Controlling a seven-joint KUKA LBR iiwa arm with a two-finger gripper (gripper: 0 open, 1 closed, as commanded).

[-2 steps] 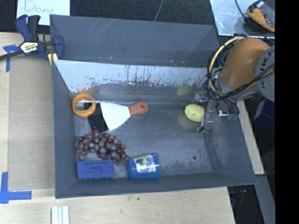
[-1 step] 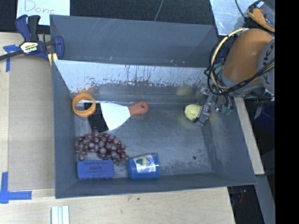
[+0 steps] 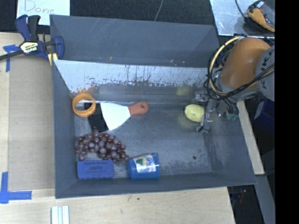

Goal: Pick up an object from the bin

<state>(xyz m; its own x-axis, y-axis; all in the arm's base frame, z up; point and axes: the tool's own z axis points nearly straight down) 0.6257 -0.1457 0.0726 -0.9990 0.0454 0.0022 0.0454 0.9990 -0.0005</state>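
My gripper [image 3: 206, 118] hangs low at the bin's right side, close to the right wall. A small yellow-green rounded fruit [image 3: 192, 112] lies on the bin floor just to its left, touching or nearly touching the gripper's side. The fruit is beside the gripper, and I cannot make out whether it is between the jaws.
On the left lie an orange tape ring [image 3: 84, 104], a white scraper with an orange handle [image 3: 119, 114] and a black piece [image 3: 96, 122]. Along the front are dark purple grapes [image 3: 100, 145], a blue flat box [image 3: 95, 169] and a blue can [image 3: 144, 166]. The arm's orange cover and cables stand over the right rim.
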